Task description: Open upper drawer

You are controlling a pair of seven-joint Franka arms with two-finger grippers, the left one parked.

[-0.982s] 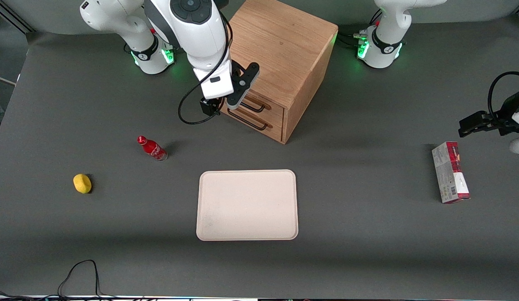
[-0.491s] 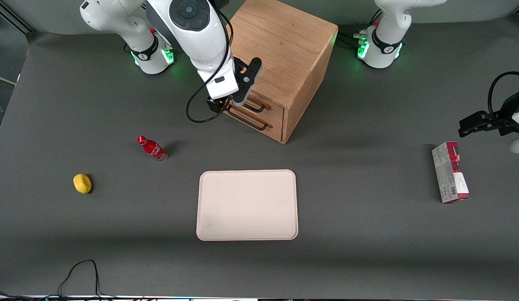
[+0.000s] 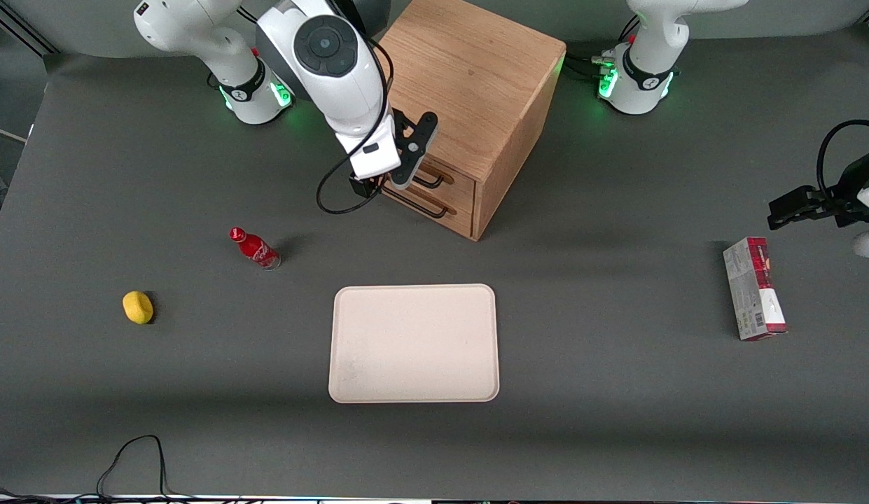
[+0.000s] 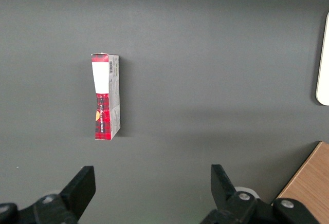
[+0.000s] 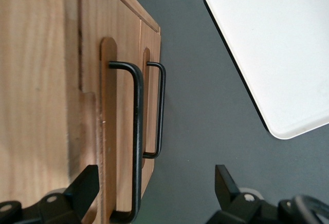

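The wooden cabinet (image 3: 469, 84) stands near the robot bases, with two oak drawers on its front. The upper drawer (image 3: 454, 183) is shut, and its black wire bar handle (image 3: 428, 180) sits just above the lower drawer's handle (image 3: 421, 204). My right gripper (image 3: 398, 175) is open in front of the upper drawer, at the end of its handle toward the working arm. In the right wrist view the upper handle (image 5: 138, 131) runs down between the open fingers of the gripper (image 5: 154, 193), close to one finger (image 5: 82, 188). The lower handle (image 5: 161, 111) lies beside it.
A cream tray (image 3: 414, 343) lies nearer the front camera than the cabinet. A red bottle (image 3: 254, 248) and a yellow fruit (image 3: 138, 307) lie toward the working arm's end. A red and grey box (image 3: 754, 288) lies toward the parked arm's end and also shows in the left wrist view (image 4: 106, 96).
My gripper has moved in closer to the cabinet's drawer front, now at the end of the upper handle. The drawers have not moved.
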